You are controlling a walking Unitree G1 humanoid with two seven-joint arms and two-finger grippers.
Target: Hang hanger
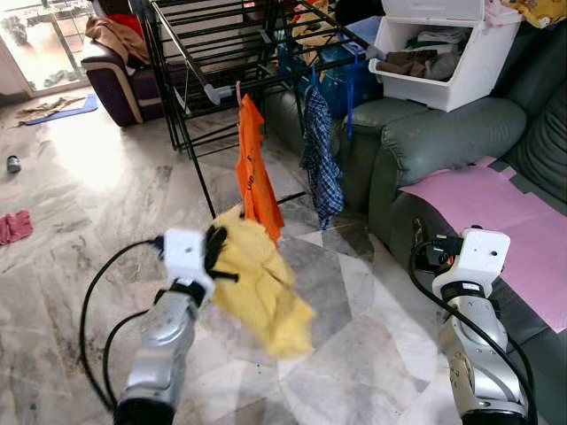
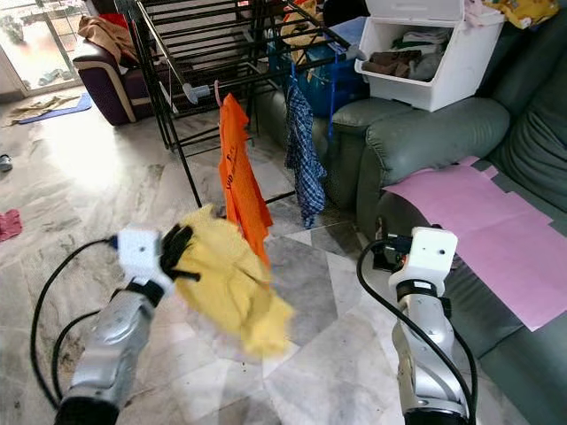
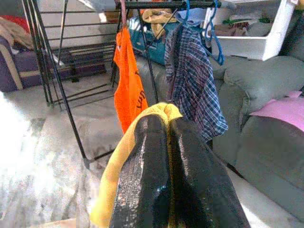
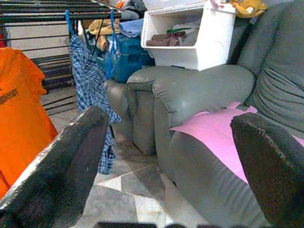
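We see glossy polished marble floor (image 1: 80, 168), thin black metal drying rack (image 1: 199, 44) at upper centre, soft yellow cloth (image 1: 261, 283), orange cloth (image 1: 255, 177), smooth grey-green leather sofa (image 1: 443, 133), matt white plastic bin (image 1: 461, 66) upper right.

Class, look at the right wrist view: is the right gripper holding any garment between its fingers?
No. The right gripper stands wide open with nothing between its fingers; the grey sofa shows through the gap.

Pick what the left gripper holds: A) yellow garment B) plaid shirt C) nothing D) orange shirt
A: the left gripper is shut on the yellow garment, while the orange shirt and plaid shirt hang on the rack.
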